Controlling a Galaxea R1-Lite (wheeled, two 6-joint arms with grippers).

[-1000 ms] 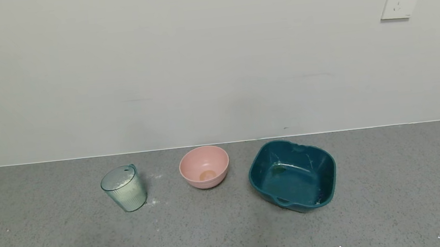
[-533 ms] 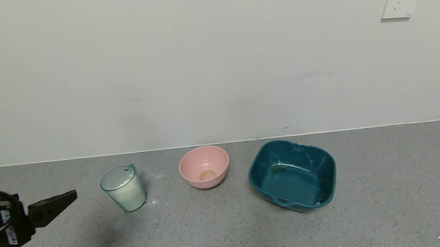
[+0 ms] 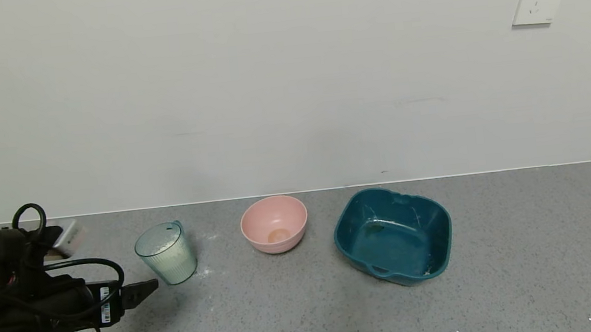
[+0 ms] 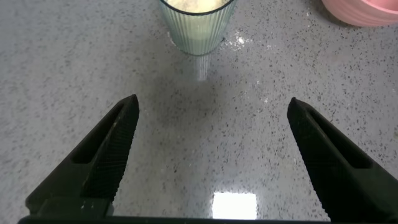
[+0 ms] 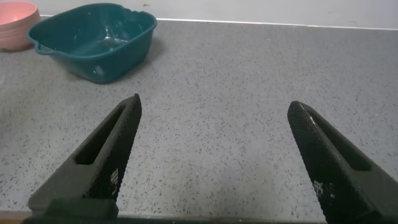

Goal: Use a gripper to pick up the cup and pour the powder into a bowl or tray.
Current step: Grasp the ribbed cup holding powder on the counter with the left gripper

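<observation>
Wall: a plain pale wall filled the upper half of the head view, with a white socket plate [image 3: 538,0] at the upper right.
Counter: a grey speckled counter [image 3: 310,316] ran across the lower part of the frame.
Left gripper: the left gripper [image 4: 211,152] sat at the lower left of the head view, on a black arm with looped cables; in the left wrist view its jaws stood spread wide and held nothing, with the cup just beyond them and apart from both tips.
Right gripper: the right gripper [image 5: 214,152] showed only in the right wrist view, jaws wide apart and empty over bare counter, the tray and bowl far off at that frame's upper left.
Tray: a dark teal squarish tray [image 3: 393,235] stood right of centre, beside the bowl.
Bowl: a pale pink bowl [image 3: 274,224] stood at centre, between cup and tray, touching neither.
Cup: the ribbed blue-green cup [image 3: 166,253] stood upright left of centre, its handle toward the wall.
Powder: white powder [image 3: 165,250] lay in the cup, and a few specks on the counter by its base.
</observation>
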